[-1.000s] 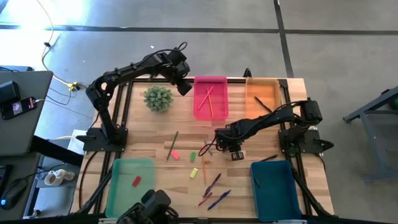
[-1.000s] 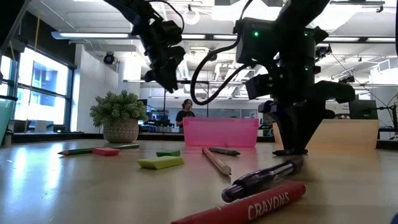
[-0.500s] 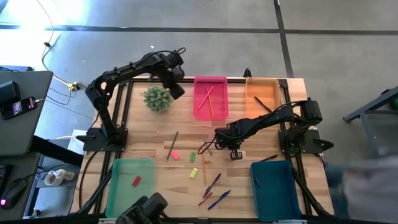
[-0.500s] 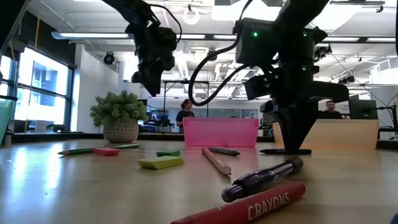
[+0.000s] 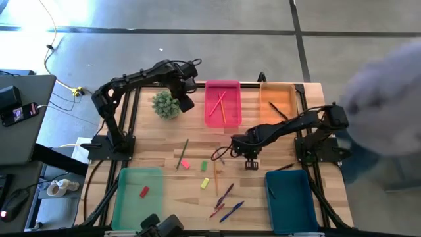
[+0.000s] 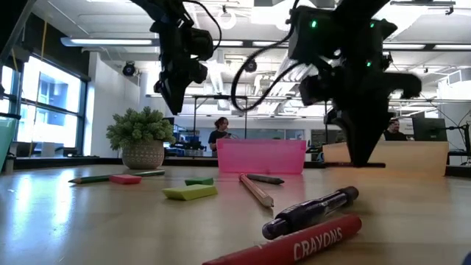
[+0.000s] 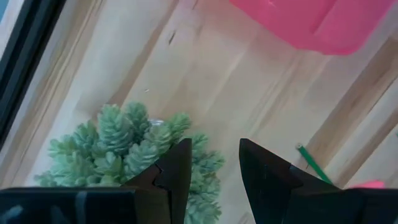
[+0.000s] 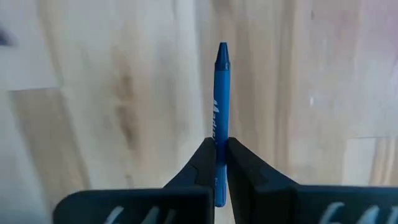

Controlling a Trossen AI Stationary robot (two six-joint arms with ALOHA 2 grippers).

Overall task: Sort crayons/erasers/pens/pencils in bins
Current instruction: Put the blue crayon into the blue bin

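While the table (image 5: 164, 141) holds four bins along its edges, the right gripper (image 8: 221, 163) is clamped on a blue crayon (image 8: 221, 87) at centre frame.

Largest first: the teal bin (image 5: 287, 197) sits lower right in the high view, the green bin (image 5: 135, 197) lower left, the pink bin (image 5: 223, 102) and orange bin (image 5: 279, 102) along the top. Left gripper (image 7: 211, 168), fingers apart and empty, hovers over the potted plant (image 5: 166, 104) at upper left. The crayon looks light and stiff but waxy, likely brittle; a pinch a little behind its middle, as now, lets it lever, so nearer mid-length seems safer.
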